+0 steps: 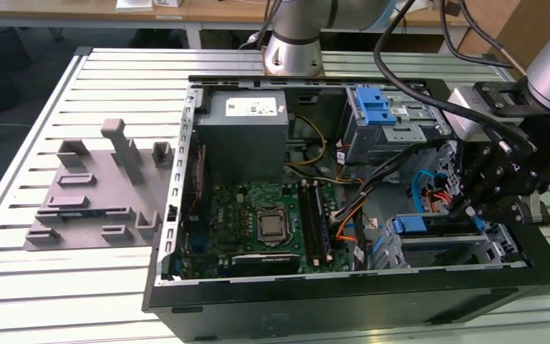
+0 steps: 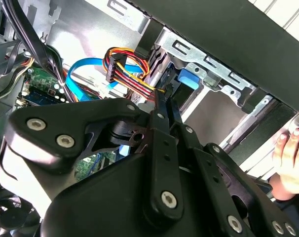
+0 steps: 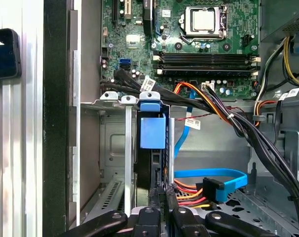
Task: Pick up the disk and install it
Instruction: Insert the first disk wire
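Jaws closed on disk (image 3: 153, 132), standing in bay (image 3: 110, 148)

The black gripper (image 2: 162, 106) reaches into the open computer case, its fingers close together beside a blue plastic tab (image 2: 188, 79) on the metal drive cage (image 2: 216, 81). A blue data cable (image 2: 83, 69) and a multicoloured power cable (image 2: 127, 74) lie near. A person's hand (image 2: 291, 160) rests at the case edge.

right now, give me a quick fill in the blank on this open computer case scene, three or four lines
1. The gripper hangs over the drive cage at the exterior view's ____ side of the case.
2. The tab on the drive cage is coloured ____.
3. The grey power supply box bears a small ____ sticker.
4. A person's ____ rests at the case's edge in the second wrist view.

Missing words: right; blue; white; hand
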You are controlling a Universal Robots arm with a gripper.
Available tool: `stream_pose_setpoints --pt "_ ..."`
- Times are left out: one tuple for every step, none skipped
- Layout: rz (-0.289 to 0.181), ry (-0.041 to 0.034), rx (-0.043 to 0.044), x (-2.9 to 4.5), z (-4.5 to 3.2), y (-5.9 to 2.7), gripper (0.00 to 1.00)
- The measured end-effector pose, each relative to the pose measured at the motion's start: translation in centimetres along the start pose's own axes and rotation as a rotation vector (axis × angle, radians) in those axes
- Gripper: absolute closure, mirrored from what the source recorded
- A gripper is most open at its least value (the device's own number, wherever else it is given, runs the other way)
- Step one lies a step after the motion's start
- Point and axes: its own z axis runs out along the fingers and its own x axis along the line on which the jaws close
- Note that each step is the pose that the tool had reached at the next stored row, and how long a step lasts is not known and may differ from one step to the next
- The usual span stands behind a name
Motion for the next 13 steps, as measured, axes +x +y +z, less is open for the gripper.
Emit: stream_pose_setpoints --pt "0.000 0.0002 0.0000 0.01 -0.02 0.00 0.84" --pt "0.000 -0.0001 0.0000 0.01 -0.02 0.00 0.84" --pt "0.000 -0.0002 0.0000 0.01 -0.02 0.00 0.84" --pt "0.000 -0.0002 -0.0001 0.00 -0.02 0.00 0.84" --pt "0.000 -0.0001 0.0000 0.00 -0.03 0.00 0.84" --pt "0.000 0.0000 0.0000 0.00 -0.03 0.00 0.84" --pt "0.001 0.0000 0.0000 0.00 -0.03 0.00 0.84" --pt "0.001 0.0000 0.0000 0.00 -0.03 0.00 0.84" --pt "0.002 0.0002 0.0000 0.00 -0.03 0.00 0.84" --pt "0.002 0.0002 0.0000 0.00 -0.02 0.00 0.84" --pt "0.002 0.0001 0.0000 0.00 -0.01 0.00 0.84" --pt "0.002 0.0000 0.0000 0.00 0.01 0.00 0.84" --pt "0.002 -0.0001 -0.0001 0.00 0.03 0.00 0.84"
